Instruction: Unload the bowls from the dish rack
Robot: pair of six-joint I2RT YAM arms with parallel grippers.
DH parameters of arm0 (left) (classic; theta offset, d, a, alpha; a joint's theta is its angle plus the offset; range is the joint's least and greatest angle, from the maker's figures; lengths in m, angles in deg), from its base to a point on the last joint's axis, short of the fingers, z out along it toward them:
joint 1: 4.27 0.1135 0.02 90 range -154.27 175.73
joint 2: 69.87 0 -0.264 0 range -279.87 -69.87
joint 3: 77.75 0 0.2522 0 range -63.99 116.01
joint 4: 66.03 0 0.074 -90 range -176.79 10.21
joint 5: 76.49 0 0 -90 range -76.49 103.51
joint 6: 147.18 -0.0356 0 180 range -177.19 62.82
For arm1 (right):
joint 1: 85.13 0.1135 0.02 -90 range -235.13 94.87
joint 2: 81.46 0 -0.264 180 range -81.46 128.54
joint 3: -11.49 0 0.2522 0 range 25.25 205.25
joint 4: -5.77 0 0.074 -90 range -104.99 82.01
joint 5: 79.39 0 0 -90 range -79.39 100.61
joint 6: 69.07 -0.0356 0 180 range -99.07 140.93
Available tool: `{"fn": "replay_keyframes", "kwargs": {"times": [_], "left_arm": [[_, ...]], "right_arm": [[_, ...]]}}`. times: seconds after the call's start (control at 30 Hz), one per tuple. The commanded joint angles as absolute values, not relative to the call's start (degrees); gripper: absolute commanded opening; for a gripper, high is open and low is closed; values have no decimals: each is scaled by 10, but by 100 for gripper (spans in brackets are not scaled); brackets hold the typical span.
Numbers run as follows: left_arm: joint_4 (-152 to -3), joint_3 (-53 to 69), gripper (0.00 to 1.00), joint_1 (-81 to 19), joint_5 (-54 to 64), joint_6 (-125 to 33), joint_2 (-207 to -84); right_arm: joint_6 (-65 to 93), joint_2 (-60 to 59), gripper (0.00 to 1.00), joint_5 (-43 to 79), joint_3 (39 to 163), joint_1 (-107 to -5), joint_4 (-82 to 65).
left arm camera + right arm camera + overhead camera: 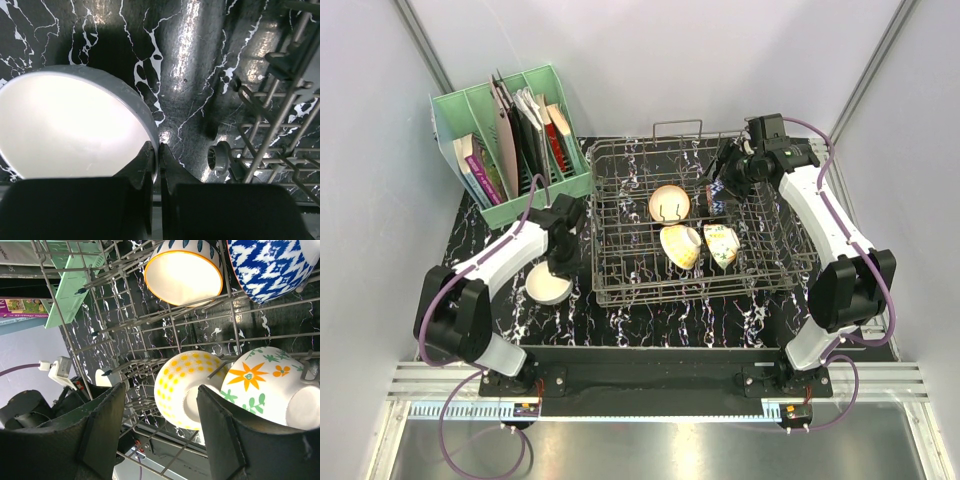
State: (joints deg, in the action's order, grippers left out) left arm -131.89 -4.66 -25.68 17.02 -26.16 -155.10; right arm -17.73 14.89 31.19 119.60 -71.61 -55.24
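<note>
While my left gripper [156, 150] is pinched tight on the rim of the cream-white round ceramic bowl [65, 125], which rests on the black marbled tabletop [190, 60] just left of the grey wire dish rack [690, 292], my right gripper [159, 390] hangs over the rack, jaws parted and holding nothing. Inside the rack I see the yellow-dotted bowl [182, 385], floral bowl [265, 385], dark-striped bowl [182, 275] and blue-and-white patterned bowl [270, 265].

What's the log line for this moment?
left hand: shut on white bowl rim, beside dish rack | right hand: open over rack | rack: four bowls inside
</note>
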Motion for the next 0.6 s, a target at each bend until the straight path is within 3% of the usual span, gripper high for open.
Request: {"fn": "replay_keyframes", "kwargs": {"times": [0.0,0.23,0.47,0.57], "left_arm": [[-1285,-58,0,-254,184,-245,-1542],[-1268,-69,0,-254,191,-235,-1564],[-1253,-95,32,-254,180,-224,-1571],[-1253,-98,32,-254,183,-222,-1556]], "right_arm": [[-165,129,68,327,1201,-723,-549],[-166,129,68,331,1195,-727,-548],[-165,129,68,329,1191,-732,-546],[-166,130,68,329,1189,-732,-545]]}}
